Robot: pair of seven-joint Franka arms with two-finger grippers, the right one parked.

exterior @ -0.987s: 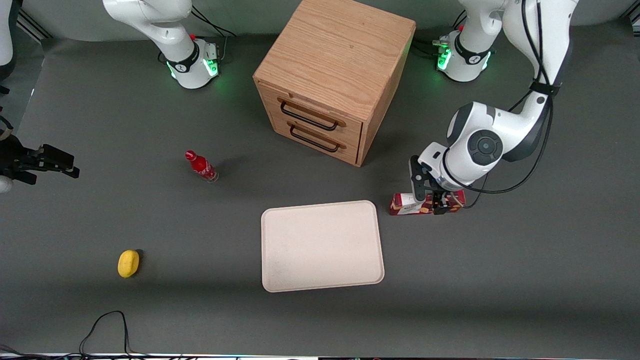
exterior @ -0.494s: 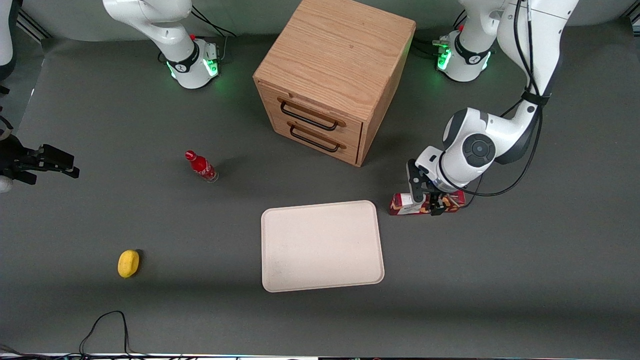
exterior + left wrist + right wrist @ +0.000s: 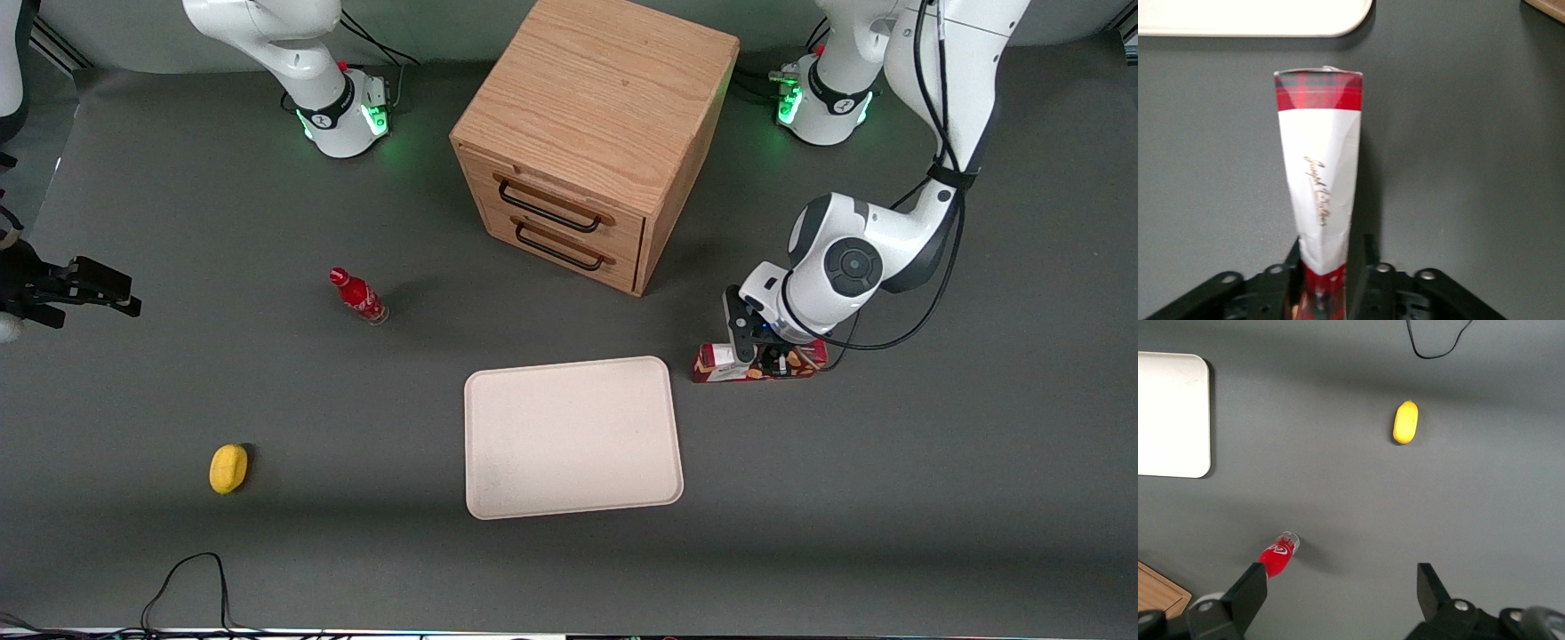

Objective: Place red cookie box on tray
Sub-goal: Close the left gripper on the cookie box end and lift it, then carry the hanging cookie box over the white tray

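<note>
The red cookie box (image 3: 713, 364) lies on the grey table beside the tray (image 3: 573, 436), toward the working arm's end. My left gripper (image 3: 763, 361) is down over the box's middle, one finger on each long side, shut on it. In the left wrist view the box (image 3: 1319, 167) runs from between my fingers (image 3: 1331, 270) toward the tray's rounded corner (image 3: 1251, 17), showing its white label face and a dark-red plaid end. The box rests on the table. The tray holds nothing.
A wooden two-drawer cabinet (image 3: 596, 133) stands farther from the front camera than the tray. A small red bottle (image 3: 358, 296) and a yellow oval object (image 3: 228, 468) lie toward the parked arm's end. A black cable (image 3: 187, 578) loops near the front edge.
My left gripper has come down lower over the cookie box and its fingers have drawn in against the box's sides. The box has stayed in place.
</note>
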